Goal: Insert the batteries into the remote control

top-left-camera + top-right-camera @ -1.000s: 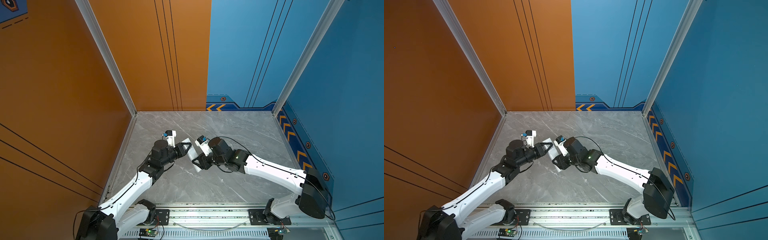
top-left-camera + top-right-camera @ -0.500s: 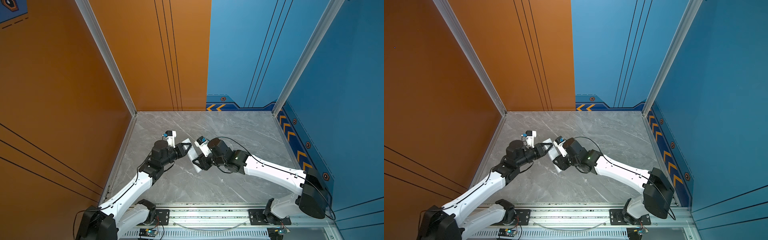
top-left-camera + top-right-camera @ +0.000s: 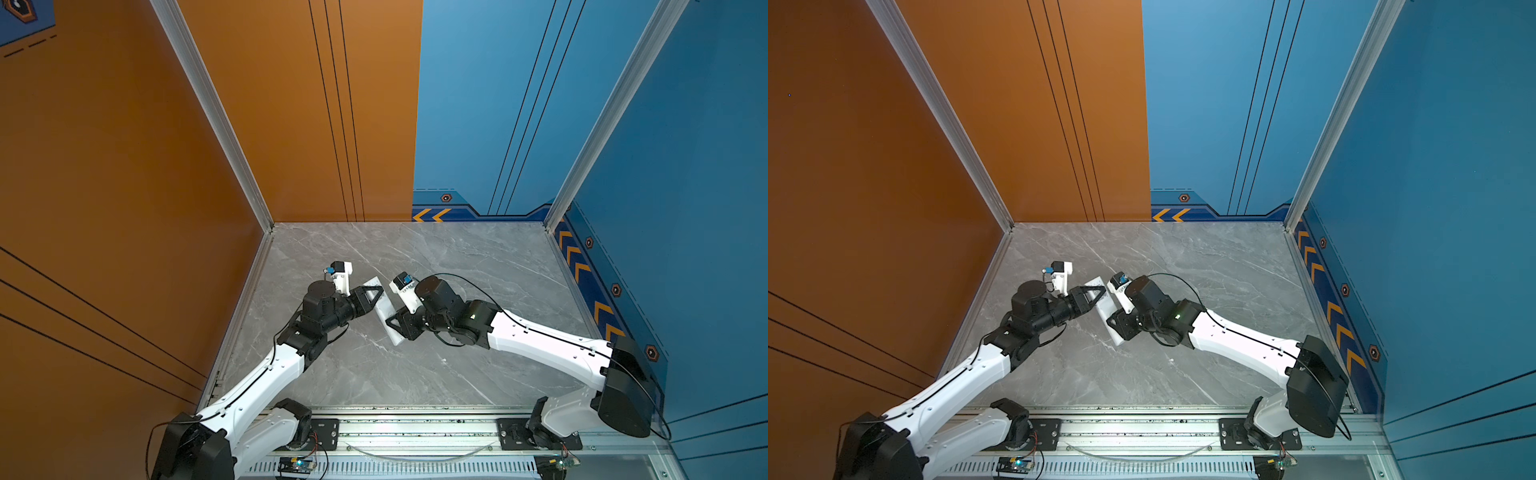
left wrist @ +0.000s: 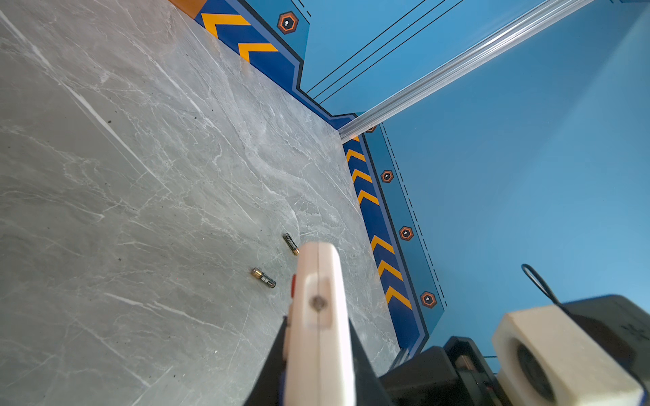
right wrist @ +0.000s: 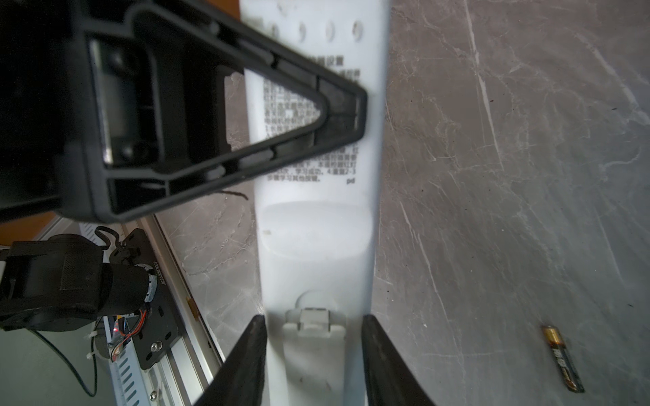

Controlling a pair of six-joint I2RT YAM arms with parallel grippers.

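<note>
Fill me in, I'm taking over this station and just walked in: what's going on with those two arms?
The left gripper has its jaws shut on a long slim white plastic remote control. The right gripper has its jaws either side of the remote's end by the white battery cover; whether they pinch it is unclear. Two small black-and-gold cylindrical batteries lie loose on the grey marble table.

White remote control (image 5: 316,228); black-gold batteries (image 4: 263,278); grey marbled table (image 3: 415,365).
</note>
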